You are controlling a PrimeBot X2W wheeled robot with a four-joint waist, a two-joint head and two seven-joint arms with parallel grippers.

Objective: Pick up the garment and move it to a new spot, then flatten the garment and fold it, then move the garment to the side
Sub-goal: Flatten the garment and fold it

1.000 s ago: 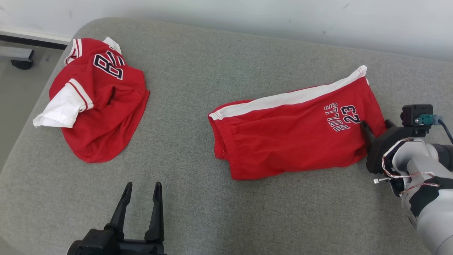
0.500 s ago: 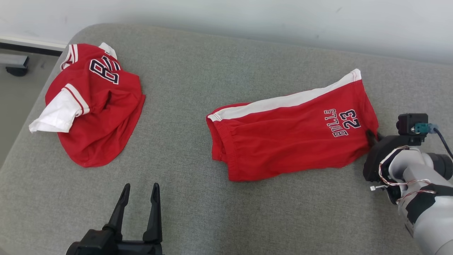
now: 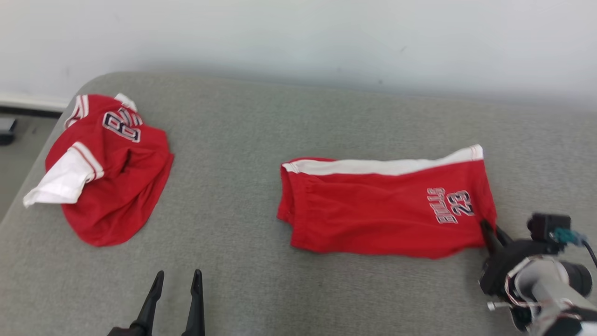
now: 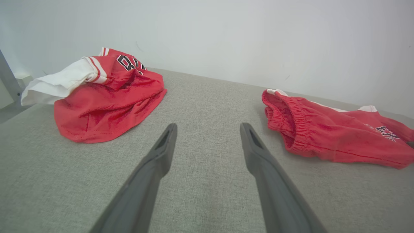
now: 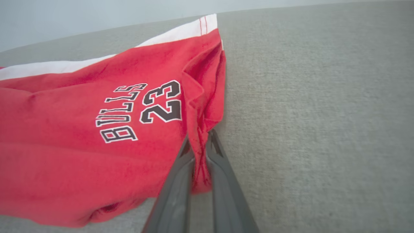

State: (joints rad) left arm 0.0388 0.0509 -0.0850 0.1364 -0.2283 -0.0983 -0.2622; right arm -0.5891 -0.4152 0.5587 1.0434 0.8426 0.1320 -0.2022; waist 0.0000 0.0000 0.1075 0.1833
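The garment, a pair of red shorts [image 3: 382,210] with a white side stripe and "BULLS 23" print, lies on the grey cushion [image 3: 261,130] right of centre. My right gripper [image 3: 489,229] is shut on the lower right corner of the leg hem. In the right wrist view the red cloth [image 5: 81,129] is bunched and pinched between the fingers of the right gripper [image 5: 199,140]. My left gripper [image 3: 177,280] stands open at the lower left, nothing between its fingers. In the left wrist view, the left gripper [image 4: 208,129] points between both pieces of clothing, with the shorts [image 4: 323,139] to its right.
A crumpled red jersey [image 3: 112,186] with a white sleeve lies at the cushion's left end, also in the left wrist view [image 4: 106,100]. A pale wall [image 3: 298,37] runs along the back. The cushion's rounded left edge drops to the floor [image 3: 9,154].
My right gripper has shut on the shorts' hem corner, and the shorts have swung to lie more level. The whole head picture has shifted down as the camera moved. The left gripper stays open.
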